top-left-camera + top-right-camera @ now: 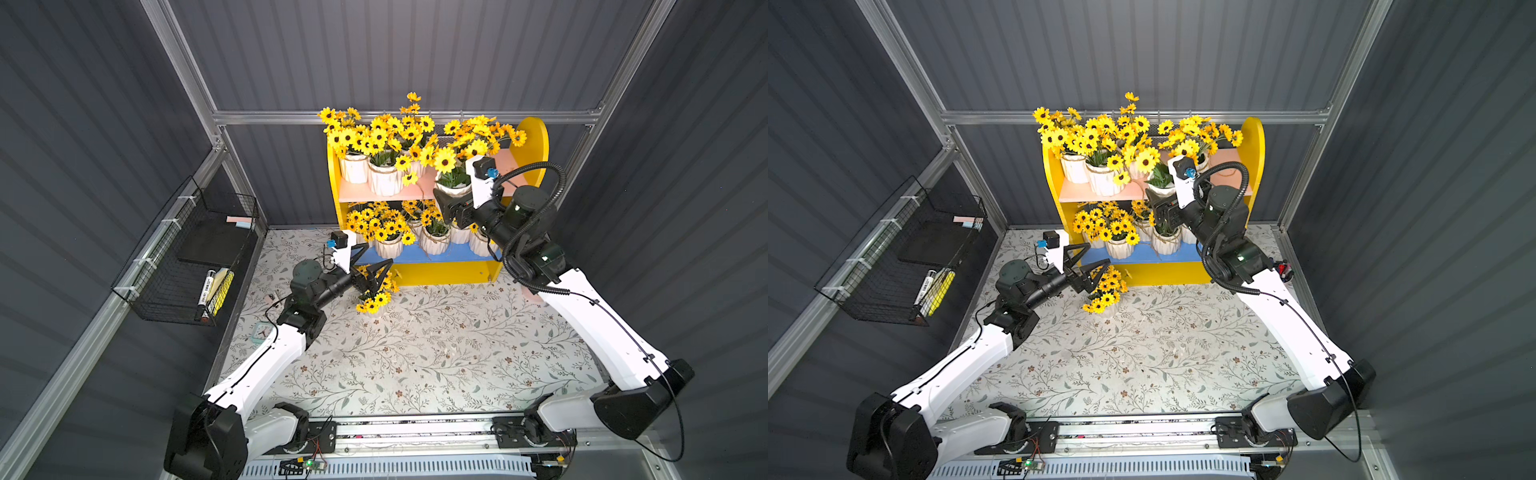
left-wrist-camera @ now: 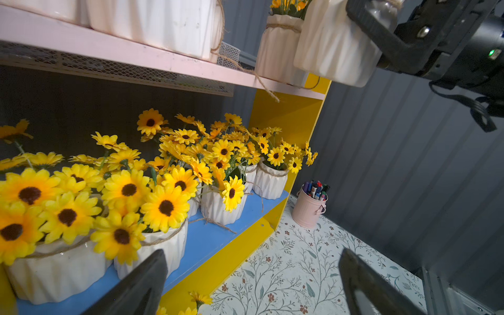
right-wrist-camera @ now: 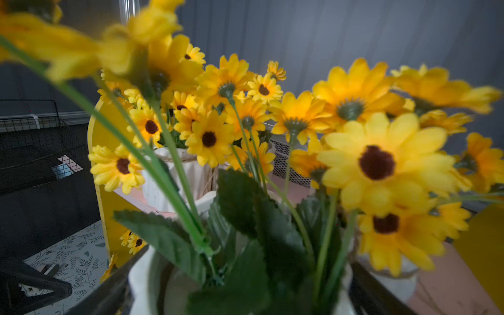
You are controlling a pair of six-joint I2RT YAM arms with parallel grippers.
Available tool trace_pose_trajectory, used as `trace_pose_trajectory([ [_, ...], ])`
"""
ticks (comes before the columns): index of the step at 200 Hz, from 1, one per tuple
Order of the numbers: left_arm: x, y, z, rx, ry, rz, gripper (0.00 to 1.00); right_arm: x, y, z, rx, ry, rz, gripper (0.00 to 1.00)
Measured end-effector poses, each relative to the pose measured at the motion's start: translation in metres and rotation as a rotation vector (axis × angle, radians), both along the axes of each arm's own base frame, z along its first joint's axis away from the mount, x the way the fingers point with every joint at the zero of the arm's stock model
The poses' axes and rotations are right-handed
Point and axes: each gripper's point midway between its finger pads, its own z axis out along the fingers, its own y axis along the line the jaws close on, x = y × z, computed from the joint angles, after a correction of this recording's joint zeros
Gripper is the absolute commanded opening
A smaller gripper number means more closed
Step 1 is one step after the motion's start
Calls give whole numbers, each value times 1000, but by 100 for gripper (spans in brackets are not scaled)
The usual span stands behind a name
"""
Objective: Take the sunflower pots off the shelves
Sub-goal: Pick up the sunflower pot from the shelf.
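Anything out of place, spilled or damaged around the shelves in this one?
Only one small thing: the twine of a white pot on the pink upper board is unravelled, trailing over the board's front edge and hanging below it. I see nothing spilled or broken.

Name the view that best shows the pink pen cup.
Left wrist view: the pink cup of coloured pens stands whole beside the yellow shelf panel. A top view shows only pen tips; right wrist view, nothing.

We see white ribbed pots (image 1: 384, 178) of yellow, dark-centred flowers, yellow-sided shelves (image 1: 536, 141) with pink and blue boards, and a leaf-patterned surface (image 1: 415, 353).
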Motion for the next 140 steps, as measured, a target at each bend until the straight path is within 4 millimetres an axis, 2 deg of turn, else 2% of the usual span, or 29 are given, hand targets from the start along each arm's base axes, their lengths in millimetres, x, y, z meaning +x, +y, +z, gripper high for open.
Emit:
trace_pose_trajectory([
  [25,-2,1,3,-2,-8,0,100,-8,-14,36,38,-42,1,0],
  [52,-4,1,6,-5,-16,0,100,-19,-24,84,82,-121,9,0],
  [75,-4,2,7,-6,-18,1,99,-17,-27,105,108,-158,15,0],
  [93,-3,3,6,-8,-13,-1,99,-5,-26,106,112,-154,18,0],
  [121,-3,3,6,-7,-12,-1,99,17,-17,80,91,-84,31,0],
  [140,-3,3,6,-7,-12,0,99,21,-9,65,72,-42,50,0],
])
